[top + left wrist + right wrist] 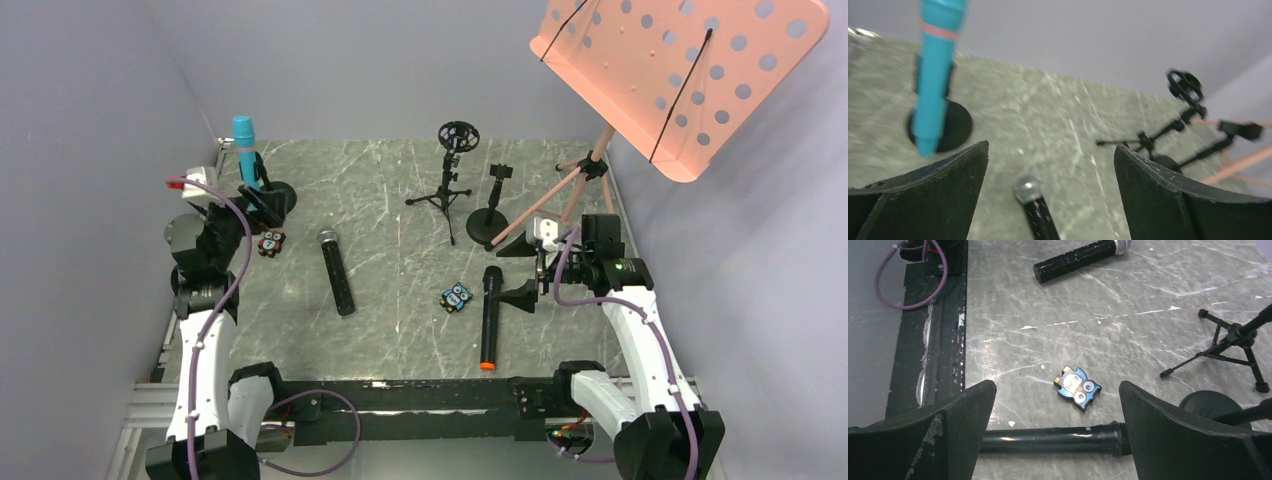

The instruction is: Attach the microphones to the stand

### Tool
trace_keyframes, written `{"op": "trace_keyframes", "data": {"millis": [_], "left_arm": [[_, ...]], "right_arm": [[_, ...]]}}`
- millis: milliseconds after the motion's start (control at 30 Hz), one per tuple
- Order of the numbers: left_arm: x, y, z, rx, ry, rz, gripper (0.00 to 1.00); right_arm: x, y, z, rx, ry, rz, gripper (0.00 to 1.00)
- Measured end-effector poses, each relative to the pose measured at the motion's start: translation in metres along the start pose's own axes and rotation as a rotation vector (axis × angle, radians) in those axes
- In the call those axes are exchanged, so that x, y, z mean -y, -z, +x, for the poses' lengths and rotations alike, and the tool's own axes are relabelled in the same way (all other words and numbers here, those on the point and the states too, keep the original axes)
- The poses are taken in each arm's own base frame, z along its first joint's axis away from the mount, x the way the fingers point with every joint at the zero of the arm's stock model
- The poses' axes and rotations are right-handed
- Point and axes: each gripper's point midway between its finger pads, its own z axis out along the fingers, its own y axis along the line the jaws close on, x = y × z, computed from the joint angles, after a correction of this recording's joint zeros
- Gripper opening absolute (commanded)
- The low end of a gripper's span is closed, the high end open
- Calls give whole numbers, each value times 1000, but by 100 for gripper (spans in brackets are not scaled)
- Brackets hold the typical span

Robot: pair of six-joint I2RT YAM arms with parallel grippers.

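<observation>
The light blue microphone (243, 150) is seen upright in the holder of a round-based stand (275, 196) at the far left of the table (400, 340). The left gripper (258, 203) is held just near of that stand, its 2 fingers spread wide with nothing between them; in the left wrist view the blue microphone is found beyond the left finger, outside the gap. The black microphone with a silver mesh head (337, 272) is laid flat on the table left of centre, head pointing far, with a small brown owl figure (270, 242) to its left. The all-black microphone with an orange end ring (490, 318) is laid flat right of centre, the ring at its near end. The right gripper (518, 272) is positioned just right of this microphone's head end, fingers wide apart and clamped on nothing; in the right wrist view the microphone body lies across the gap below the fingertips, and whether it is touched cannot be told. A small blue owl figure (457, 297) rests just left of it. A tripod stand (452, 170) and a second round-based stand (492, 210) are placed at the far middle, both unoccupied, and a pink music stand (680, 70) rises at the far right.
</observation>
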Motion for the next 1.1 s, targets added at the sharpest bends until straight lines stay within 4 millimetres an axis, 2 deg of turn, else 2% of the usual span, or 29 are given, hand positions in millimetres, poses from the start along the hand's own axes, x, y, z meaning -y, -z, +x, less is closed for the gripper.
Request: {"op": "trace_keyframes", "data": {"millis": [133, 233, 367, 467, 567, 667, 733, 900, 1100], "left_arm": [[20, 13, 38, -112, 75, 117, 99], [40, 23, 57, -168, 94, 196, 99], [91, 33, 81, -227, 70, 347, 99], [129, 30, 101, -273, 47, 457, 99], [138, 10, 130, -349, 49, 458, 99], [145, -22, 163, -456, 35, 433, 99], [158, -44, 177, -500, 12, 446, 99], [205, -107, 191, -449, -71, 551, 99], [236, -155, 223, -388, -120, 654, 92]], "right_arm": [[9, 7, 0, 3, -10, 47, 100], [16, 13, 1, 4, -17, 83, 100], [20, 15, 4, 4, -29, 101, 100], [22, 15, 6, 3, -42, 102, 100], [24, 15, 7, 0, -47, 106, 100], [25, 15, 8, -6, -48, 114, 100], [27, 16, 10, -11, -47, 120, 100], [28, 16, 10, -15, -45, 124, 100], [28, 16, 10, -15, -44, 126, 100]]}}
